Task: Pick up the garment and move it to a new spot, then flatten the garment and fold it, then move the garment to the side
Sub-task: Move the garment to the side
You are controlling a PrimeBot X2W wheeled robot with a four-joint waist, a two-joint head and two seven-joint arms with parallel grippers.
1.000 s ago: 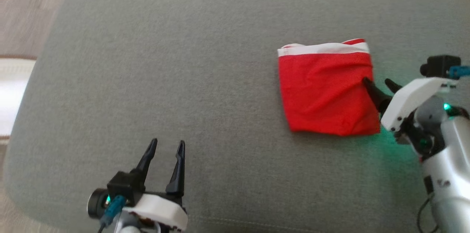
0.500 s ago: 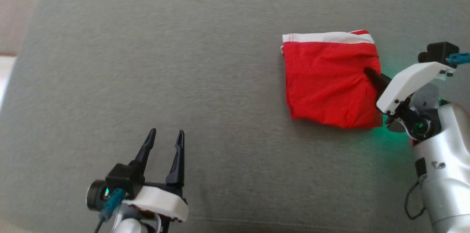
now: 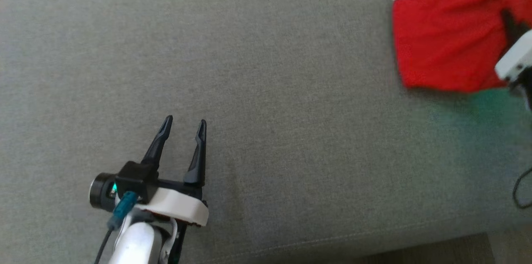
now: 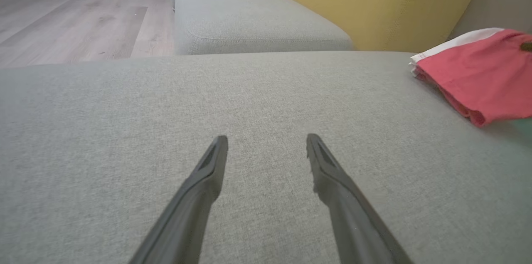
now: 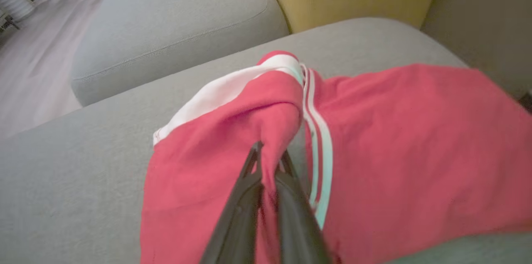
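Head camera looks down on the grey cushion (image 3: 266,68) — both wrist cameras skim it low, sharing the red garment (image 4: 478,77).

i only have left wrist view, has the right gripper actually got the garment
Observer: Yes. The right gripper is shut on a bunched fold of the garment.
Operator: is it off the cushion yet
Observer: Only the pinched fold rises; the rest seems to lie on the cushion.
Operator: any markings besides the white band
Observer: White and teal stripes run down it, right beside the pinch.
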